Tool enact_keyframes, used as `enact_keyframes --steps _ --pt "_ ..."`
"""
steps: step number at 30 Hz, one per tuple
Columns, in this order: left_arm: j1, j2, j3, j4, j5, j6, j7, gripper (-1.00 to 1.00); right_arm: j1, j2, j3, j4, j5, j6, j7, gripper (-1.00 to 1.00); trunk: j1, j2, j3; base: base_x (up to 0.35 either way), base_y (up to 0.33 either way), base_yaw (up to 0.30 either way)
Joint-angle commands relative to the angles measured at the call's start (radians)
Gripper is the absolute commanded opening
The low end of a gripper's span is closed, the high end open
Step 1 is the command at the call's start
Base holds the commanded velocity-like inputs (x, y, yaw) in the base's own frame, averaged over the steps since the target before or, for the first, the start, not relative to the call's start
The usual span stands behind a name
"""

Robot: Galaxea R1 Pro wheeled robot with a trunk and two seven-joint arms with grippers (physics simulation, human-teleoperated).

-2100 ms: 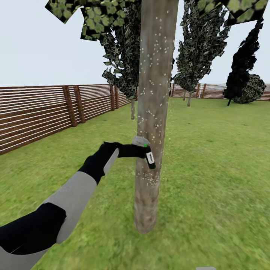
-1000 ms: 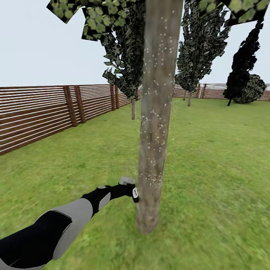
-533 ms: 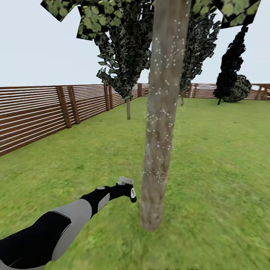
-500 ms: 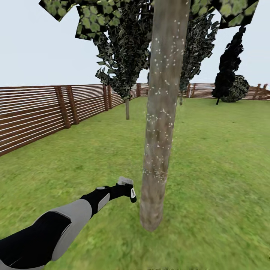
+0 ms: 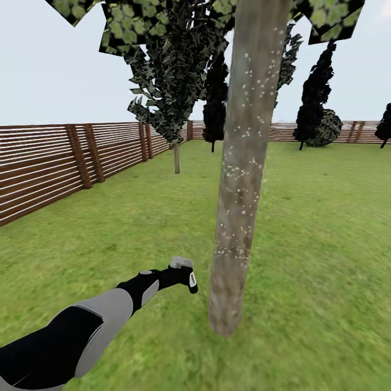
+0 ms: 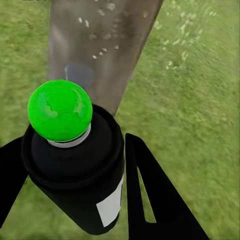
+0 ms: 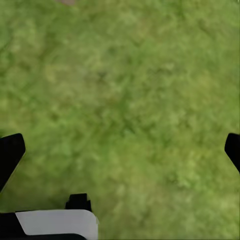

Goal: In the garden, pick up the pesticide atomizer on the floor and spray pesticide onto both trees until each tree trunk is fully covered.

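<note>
The near tree trunk [image 5: 240,179] rises from the grass, its grey-brown bark dotted with white pesticide specks [image 5: 233,251] from about knee height upward. My left gripper [image 5: 182,271] hangs low to the left of the trunk, a short gap away, shut on the pesticide atomizer [image 5: 191,279]. In the left wrist view the atomizer [image 6: 75,165] is a black can with a green ball top, clamped between the black fingers [image 6: 150,195], facing the trunk [image 6: 100,45]. My right gripper [image 7: 120,150] is open over bare grass.
A brown slat fence [image 5: 49,163] runs along the left and the far side of the lawn [image 5: 320,228]. A thin-trunked dark-leaved tree [image 5: 176,157] stands behind, and dark cypress columns [image 5: 312,108] and a round bush [image 5: 327,126] line the back.
The left gripper dropped with the atomizer from mid trunk to near the base, then held still. The view has since shifted, so the trunk sits further right and the gap has widened.
</note>
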Motion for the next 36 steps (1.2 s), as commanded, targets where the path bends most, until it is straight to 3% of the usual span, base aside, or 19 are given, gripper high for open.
enact_keyframes --steps 1,25,36 --pt "0.000 0.000 0.002 0.000 0.001 0.000 0.000 -1.00 0.000 0.000 0.000 0.000 0.000 0.000 0.000 1.00 0.000 0.000 0.000 0.226 0.298 -0.039" --pt "0.000 0.003 0.002 0.000 0.000 0.001 -0.001 -1.00 0.000 0.000 0.000 0.000 0.000 0.000 0.001 1.00 0.000 0.000 0.004 0.052 0.341 -0.272" --pt "0.000 0.018 0.002 0.000 0.001 0.002 -0.001 -1.00 0.000 0.000 0.000 0.000 0.000 0.000 0.001 1.00 0.000 0.000 0.004 0.102 0.346 -0.139"
